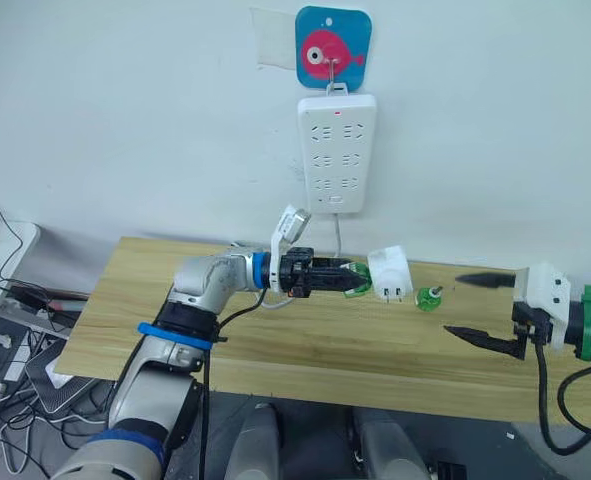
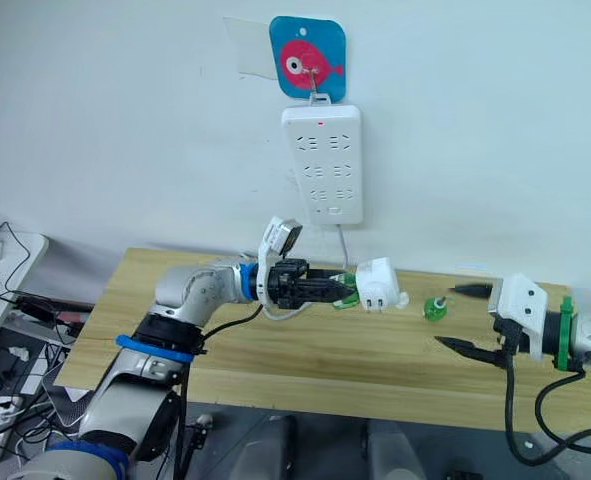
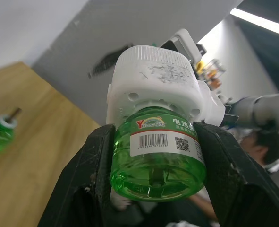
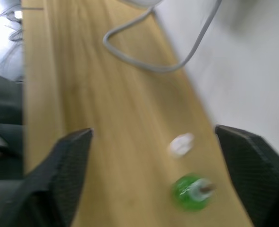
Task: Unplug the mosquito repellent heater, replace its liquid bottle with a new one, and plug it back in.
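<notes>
You have two green liquid bottles in front of you and one mosquito repellent heater. The first bottle is screwed into the heater and sits between the black fingers of your left gripper, which are pinched on its sides; in the left wrist view you can read a white label with a barcode and a square code on its clear green body. The second bottle stands alone on the wooden table, small and green with a white collar and a dark wick tip, just beside the heater and between your two grippers. A small white scrap lies on the table near it in the right wrist view. The heater is a rounded white plastic unit with a ribbed edge and scuff marks on its shell; it is held off the table at the end of your left gripper, over the back middle of the table and below the power strip, with its two metal prongs facing toward you. It is not plugged in. The one white power strip hangs on the wall from a hook on a blue square plate with a pink fish, and its grey cable runs down onto the table. Your right gripper hovers at the right end of the table, its two fingers spread wide and holding nothing.
</notes>
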Available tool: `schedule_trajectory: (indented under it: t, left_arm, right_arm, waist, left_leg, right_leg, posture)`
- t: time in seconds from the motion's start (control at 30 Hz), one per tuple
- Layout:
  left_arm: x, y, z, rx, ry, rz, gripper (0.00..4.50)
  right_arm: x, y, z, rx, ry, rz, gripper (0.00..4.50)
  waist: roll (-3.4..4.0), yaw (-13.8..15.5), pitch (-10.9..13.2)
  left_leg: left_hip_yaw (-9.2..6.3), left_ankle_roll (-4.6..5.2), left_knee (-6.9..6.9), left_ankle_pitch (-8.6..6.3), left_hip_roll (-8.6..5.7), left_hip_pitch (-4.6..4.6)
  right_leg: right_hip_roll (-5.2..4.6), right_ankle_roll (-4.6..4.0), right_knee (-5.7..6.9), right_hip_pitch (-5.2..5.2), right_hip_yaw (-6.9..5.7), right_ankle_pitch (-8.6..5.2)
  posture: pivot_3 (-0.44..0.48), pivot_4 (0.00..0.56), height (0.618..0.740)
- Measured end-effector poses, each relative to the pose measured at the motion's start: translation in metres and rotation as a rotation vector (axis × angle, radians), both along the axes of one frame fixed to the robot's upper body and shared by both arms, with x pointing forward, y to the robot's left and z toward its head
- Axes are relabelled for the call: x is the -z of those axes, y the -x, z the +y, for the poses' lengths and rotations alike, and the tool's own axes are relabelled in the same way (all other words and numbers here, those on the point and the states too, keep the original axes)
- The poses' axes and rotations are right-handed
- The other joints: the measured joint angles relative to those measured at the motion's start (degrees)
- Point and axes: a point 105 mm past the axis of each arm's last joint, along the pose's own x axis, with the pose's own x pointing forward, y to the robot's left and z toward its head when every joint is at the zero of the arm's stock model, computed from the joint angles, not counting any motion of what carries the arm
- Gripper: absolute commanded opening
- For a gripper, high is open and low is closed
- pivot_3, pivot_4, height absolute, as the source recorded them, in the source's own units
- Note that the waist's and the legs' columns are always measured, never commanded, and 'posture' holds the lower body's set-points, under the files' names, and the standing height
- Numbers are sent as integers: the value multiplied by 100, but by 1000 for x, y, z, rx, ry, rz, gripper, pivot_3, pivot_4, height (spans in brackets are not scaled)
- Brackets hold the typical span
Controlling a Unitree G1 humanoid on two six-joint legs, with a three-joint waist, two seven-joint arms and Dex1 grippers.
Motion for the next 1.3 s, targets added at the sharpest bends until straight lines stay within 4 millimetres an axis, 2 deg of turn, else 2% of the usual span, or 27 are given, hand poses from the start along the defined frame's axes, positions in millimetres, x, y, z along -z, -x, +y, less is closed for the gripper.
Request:
schedule_trajectory:
  t: [0.23,0.37,0.63,0.77,1.17,1.3]
  left_arm:
    - [2,9,7,73,-13,161,2241]
    - [-1,13,6,100,-14,180,2241]
    - [-1,21,13,121,-28,173,2241]
    - [0,28,6,168,-39,159,2241]
    - [2,30,3,200,-27,124,2241]
    - [3,28,4,197,-24,132,2241]
  right_arm:
    - [-8,10,46,-236,12,-183,4479]
    - [-10,14,61,-341,73,-280,4479]
    - [-18,10,71,-376,75,-344,4479]
    - [-20,10,75,-391,73,-352,4479]
    - [-22,13,87,-453,55,-357,4479]
    - [-20,17,90,-491,59,-341,3619]
  waist:
    - [-1,-36,1]
    - [-1,-43,1]
    - [-1,-38,1]
    - [-2,-36,1]
    - [-1,-41,1]
    - [-1,-41,1]
  left_leg:
    - [-4,-20,1,12,-1,11]
    - [-4,-18,0,11,0,19]
    - [-5,-21,0,13,0,20]
    - [-4,-20,0,13,-1,19]
    - [-5,-17,-1,12,0,23]
    - [-5,-17,0,12,0,23]
  right_leg:
    - [-1,-3,36,-1,2,-1]
    - [1,-3,43,1,3,-1]
    - [-1,-4,48,1,4,-1]
    - [-3,-3,46,2,4,-1]
    - [-2,-4,50,2,4,-1]
    - [-2,-4,50,2,4,-1]
  posture:
    - [-35,223,740]
    - [-35,223,740]
    - [-28,228,740]
    - [-31,227,740]
    - [-38,219,740]
    - [-38,214,740]
